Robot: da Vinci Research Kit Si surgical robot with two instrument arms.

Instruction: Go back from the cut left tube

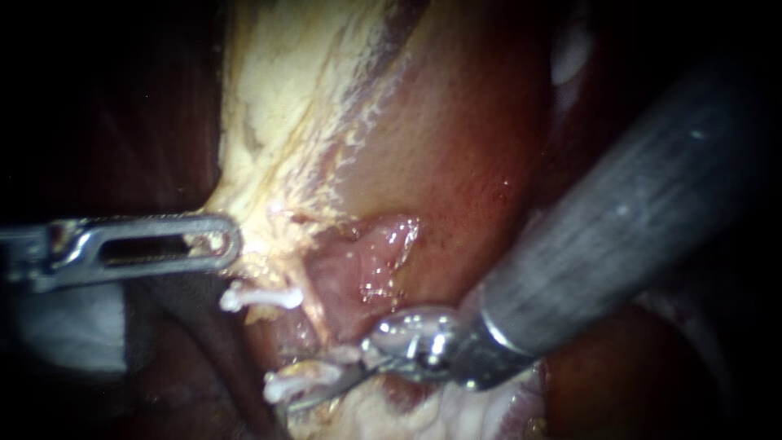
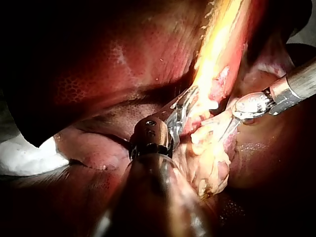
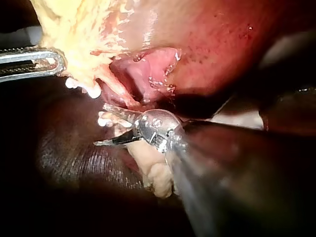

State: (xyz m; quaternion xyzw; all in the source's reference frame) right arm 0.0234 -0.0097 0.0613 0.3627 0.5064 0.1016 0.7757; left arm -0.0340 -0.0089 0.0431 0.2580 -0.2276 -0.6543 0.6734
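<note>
My left instrument comes in from the left, its slotted jaws shut on the pale yellow tissue at the gallbladder's edge; the same grip shows in the left wrist view. A pink raw patch of tissue lies just right of it. One white clip sits below the left jaws, another white clip lower down. My right instrument enters from the upper right, its thin blades lying by the lower clip. In the right wrist view the blades stand open with the lower clip's end between them.
Dark red liver surrounds the site, and the reddish gallbladder wall rises above the raw patch. The right instrument's thick shaft crosses the right half of the endoscope view. A lump of pale fat lies under the right blades.
</note>
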